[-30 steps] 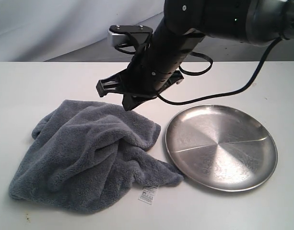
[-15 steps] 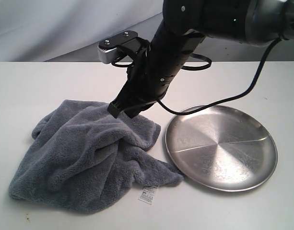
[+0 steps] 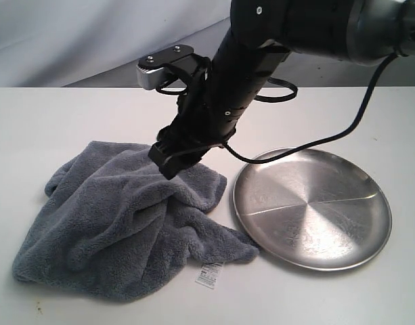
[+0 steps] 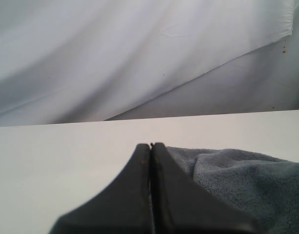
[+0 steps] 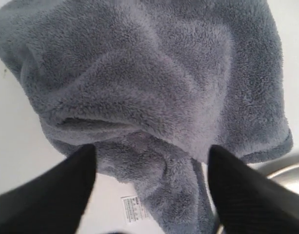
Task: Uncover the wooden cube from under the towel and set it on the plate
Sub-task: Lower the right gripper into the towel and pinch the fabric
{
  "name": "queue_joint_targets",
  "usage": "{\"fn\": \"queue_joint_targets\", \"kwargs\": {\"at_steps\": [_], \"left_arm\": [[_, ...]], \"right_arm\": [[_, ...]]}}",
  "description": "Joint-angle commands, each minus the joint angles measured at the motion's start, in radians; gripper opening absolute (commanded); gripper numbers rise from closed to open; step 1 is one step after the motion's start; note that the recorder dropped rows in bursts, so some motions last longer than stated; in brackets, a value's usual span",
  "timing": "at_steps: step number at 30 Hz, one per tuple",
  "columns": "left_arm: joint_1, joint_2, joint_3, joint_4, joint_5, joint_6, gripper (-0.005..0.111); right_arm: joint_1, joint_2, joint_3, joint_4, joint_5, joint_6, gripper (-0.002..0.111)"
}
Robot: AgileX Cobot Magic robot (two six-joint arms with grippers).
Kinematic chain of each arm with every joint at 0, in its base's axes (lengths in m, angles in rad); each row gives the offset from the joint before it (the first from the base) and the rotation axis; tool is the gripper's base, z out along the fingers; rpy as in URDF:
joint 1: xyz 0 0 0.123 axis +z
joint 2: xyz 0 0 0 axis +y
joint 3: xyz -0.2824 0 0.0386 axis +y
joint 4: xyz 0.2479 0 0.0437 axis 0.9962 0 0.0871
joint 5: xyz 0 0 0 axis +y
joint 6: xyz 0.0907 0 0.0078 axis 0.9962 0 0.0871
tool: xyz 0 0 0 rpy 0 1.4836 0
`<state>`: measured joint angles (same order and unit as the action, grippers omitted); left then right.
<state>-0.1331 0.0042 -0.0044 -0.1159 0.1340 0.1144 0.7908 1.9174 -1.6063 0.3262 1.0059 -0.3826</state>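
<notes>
The blue-grey towel (image 3: 126,223) lies crumpled on the white table, left of the silver plate (image 3: 312,210). No wooden cube shows in any view; it is hidden. My right gripper (image 3: 168,161) points down at the towel's far edge, reaching in from the right. In the right wrist view it (image 5: 151,148) is open, its two black fingers standing wide apart over the towel's folds (image 5: 139,73) with nothing between them. My left gripper (image 4: 150,145) is shut and empty, well above the table beside a towel edge (image 4: 247,180). It is out of the exterior view.
The towel's white label (image 3: 208,275) lies on the table at its near edge, also seen as the label (image 5: 132,208) between the right fingers. A black cable loops from the right arm above the plate's far rim (image 3: 288,150). A white cloth backdrop hangs behind the table.
My right gripper has turned a little and is still above the towel's far edge. The towel and plate have not moved.
</notes>
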Motion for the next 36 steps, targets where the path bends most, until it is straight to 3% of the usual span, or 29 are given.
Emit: {"fn": "queue_joint_targets", "kwargs": {"at_steps": [1,36], "left_arm": [[-0.005,-0.004,0.004,-0.002,-0.002,-0.003,0.0],[-0.005,-0.004,0.004,-0.002,-0.002,-0.003,0.0]], "right_arm": [[0.002,-0.005,-0.007,0.07,-0.026,-0.003,0.085],[0.007,0.243,-0.007,0.113,-0.167,-0.032,0.082]]}}
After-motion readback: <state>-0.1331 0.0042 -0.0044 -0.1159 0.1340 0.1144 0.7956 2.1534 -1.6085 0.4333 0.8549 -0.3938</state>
